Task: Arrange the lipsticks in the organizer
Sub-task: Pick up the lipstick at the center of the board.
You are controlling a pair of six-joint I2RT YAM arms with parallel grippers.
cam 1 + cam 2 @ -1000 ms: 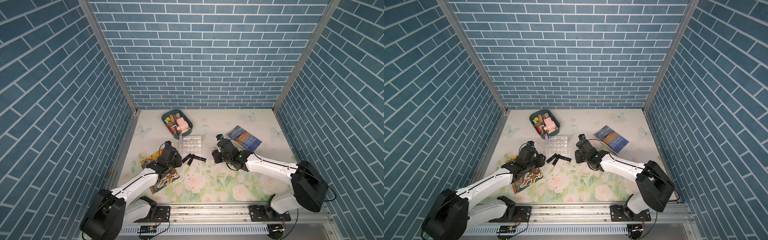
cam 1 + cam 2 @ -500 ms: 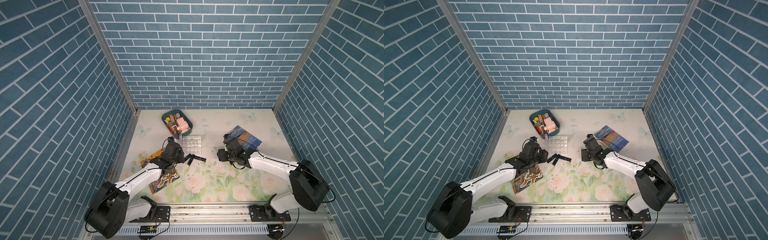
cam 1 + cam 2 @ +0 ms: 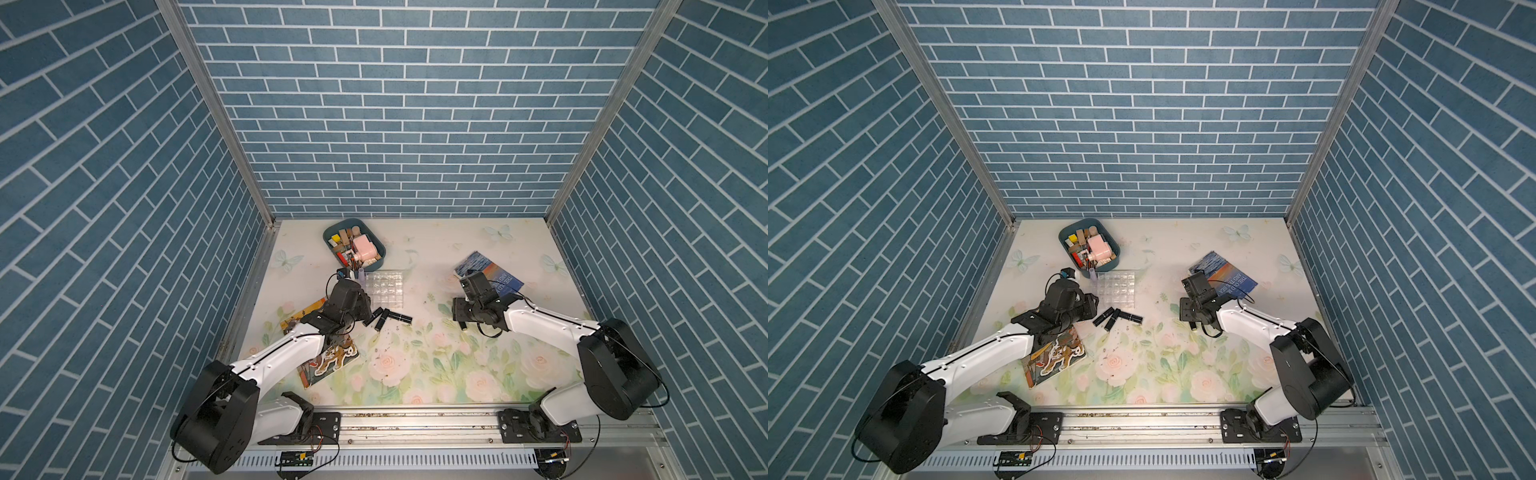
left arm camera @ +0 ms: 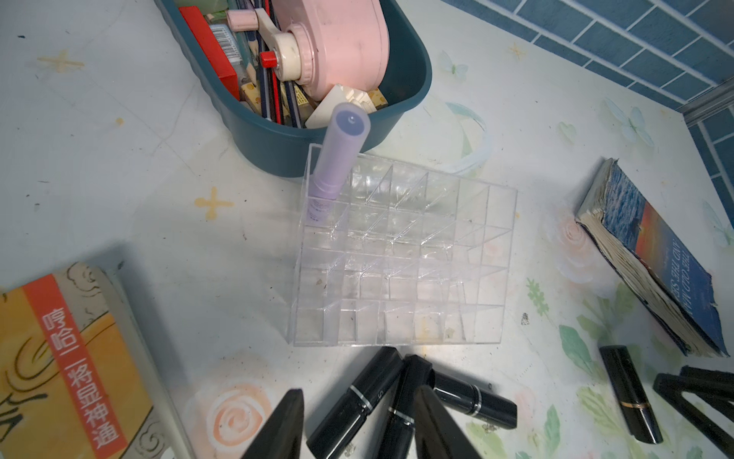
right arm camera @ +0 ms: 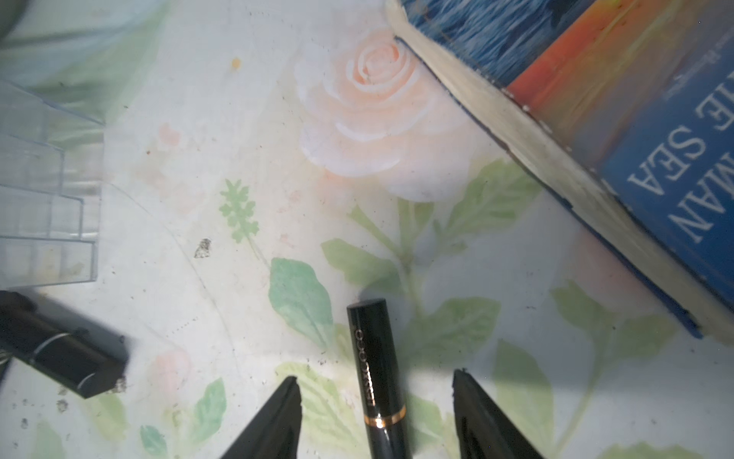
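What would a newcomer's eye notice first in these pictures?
A lavender lipstick stands alone in a corner cell of the clear organizer, next to the teal tray. Black lipsticks lie clustered beside the organizer, and the right gripper hangs open astride a single black lipstick.

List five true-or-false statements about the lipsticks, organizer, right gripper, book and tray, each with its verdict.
1. The lavender lipstick stands in a corner cell of the organizer. True.
2. The black lipsticks sit in the organizer. False: they lie on the table.
3. The right gripper is shut on a lipstick. False: it is open, and a gold-banded lipstick lies untouched between its jaws.
4. A blue book lies on the table. True.
5. The tray is empty. False: it holds a pink box and more.
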